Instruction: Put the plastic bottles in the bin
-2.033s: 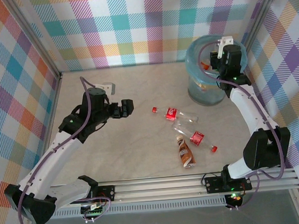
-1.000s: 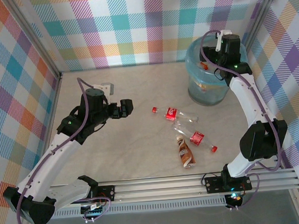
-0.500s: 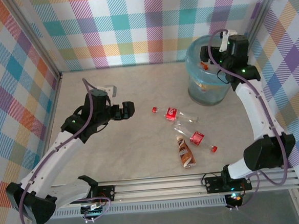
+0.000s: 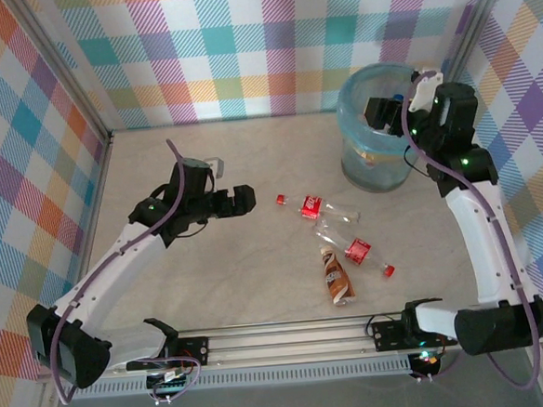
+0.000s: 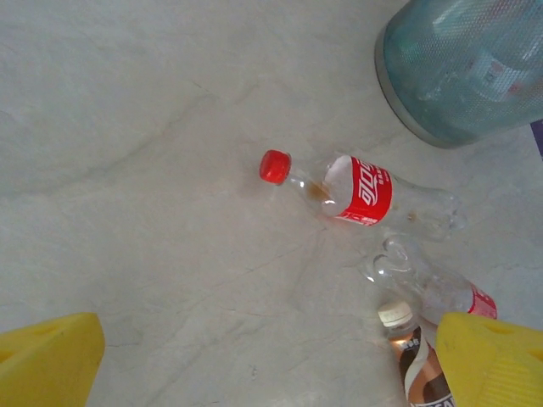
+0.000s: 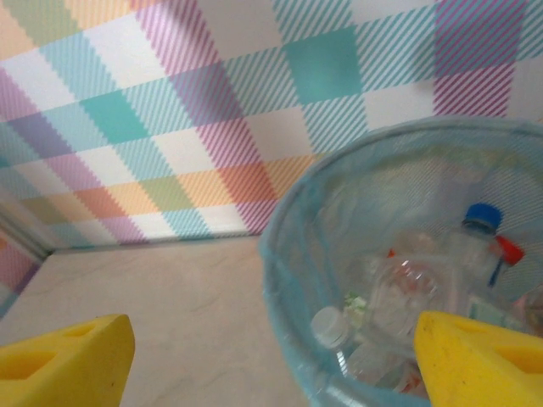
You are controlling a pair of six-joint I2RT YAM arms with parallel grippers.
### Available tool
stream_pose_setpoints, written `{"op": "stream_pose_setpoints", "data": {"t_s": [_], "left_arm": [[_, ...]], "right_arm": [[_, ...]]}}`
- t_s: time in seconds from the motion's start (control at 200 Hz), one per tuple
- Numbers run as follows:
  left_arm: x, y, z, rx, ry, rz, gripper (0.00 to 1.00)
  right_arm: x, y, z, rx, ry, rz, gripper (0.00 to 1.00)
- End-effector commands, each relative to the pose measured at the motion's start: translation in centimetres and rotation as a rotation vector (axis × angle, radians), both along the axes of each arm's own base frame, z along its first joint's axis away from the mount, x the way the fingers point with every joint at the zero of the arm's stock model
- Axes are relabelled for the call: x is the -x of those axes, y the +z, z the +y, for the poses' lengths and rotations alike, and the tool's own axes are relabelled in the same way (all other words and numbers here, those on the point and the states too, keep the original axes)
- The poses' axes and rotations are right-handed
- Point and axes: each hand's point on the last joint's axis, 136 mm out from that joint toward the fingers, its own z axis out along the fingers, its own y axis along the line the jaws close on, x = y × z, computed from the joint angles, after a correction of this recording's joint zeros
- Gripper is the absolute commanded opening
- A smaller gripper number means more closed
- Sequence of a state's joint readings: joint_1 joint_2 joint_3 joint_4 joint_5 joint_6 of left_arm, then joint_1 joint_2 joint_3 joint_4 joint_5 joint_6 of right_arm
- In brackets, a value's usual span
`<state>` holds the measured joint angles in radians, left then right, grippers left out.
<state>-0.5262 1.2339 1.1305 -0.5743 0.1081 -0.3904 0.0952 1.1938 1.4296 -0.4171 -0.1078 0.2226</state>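
Observation:
Three plastic bottles lie on the table: a clear one with a red label and red cap (image 4: 309,205) (image 5: 361,191), a second clear red-labelled one (image 4: 354,246) (image 5: 428,288), and a brown one (image 4: 334,276) (image 5: 420,365). My left gripper (image 4: 243,200) (image 5: 271,365) hovers open just left of them, nothing between its yellow fingertips (image 5: 47,360). The bin (image 4: 383,130) (image 6: 339,280) (image 5: 462,68) stands at the back right with several bottles (image 6: 399,288) inside. My right gripper (image 4: 377,117) (image 6: 271,360) hangs open and empty over the bin's left rim.
Plaid walls enclose the table on three sides. An aluminium rail (image 4: 290,337) runs along the near edge. Bare marble-like tabletop (image 4: 202,274) stretches left and in front of the loose bottles.
My left gripper has moved right toward the loose bottles. My right arm has risen and turned over the bin. The bottles on the table have not moved.

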Motion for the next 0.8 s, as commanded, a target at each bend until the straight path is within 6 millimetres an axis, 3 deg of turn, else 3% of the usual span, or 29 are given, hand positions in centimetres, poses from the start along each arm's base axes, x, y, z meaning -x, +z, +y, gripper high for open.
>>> {"op": "stream_pose_setpoints", "data": {"t_s": [0.0, 0.14, 0.37, 0.62, 0.795], "left_arm": [[0.6, -0.5, -2.0, 0.068, -0.022, 0.084, 1.0], [1.2, -1.7, -4.8, 0.05, -0.078, 0.143, 1.0], [4.8, -6.0, -10.9, -0.021, -0.214, 0.304, 1.0], [11.9, -11.0, -17.8, -0.121, -0.399, 0.502, 1.0], [16.3, -14.4, -20.2, -0.212, -0.48, 0.568, 1.0]], "right_arm": [[3.1, 0.3, 2.6, -0.07, 0.153, 0.01, 0.83], [5.7, -0.6, 4.0, -0.099, 0.255, 0.018, 0.8], [8.0, -3.5, 3.4, -0.066, 0.238, 0.068, 0.81], [9.2, -4.4, 3.0, -0.03, 0.23, 0.061, 0.83], [10.0, -5.7, 3.0, -0.027, 0.233, 0.085, 0.84]]}}
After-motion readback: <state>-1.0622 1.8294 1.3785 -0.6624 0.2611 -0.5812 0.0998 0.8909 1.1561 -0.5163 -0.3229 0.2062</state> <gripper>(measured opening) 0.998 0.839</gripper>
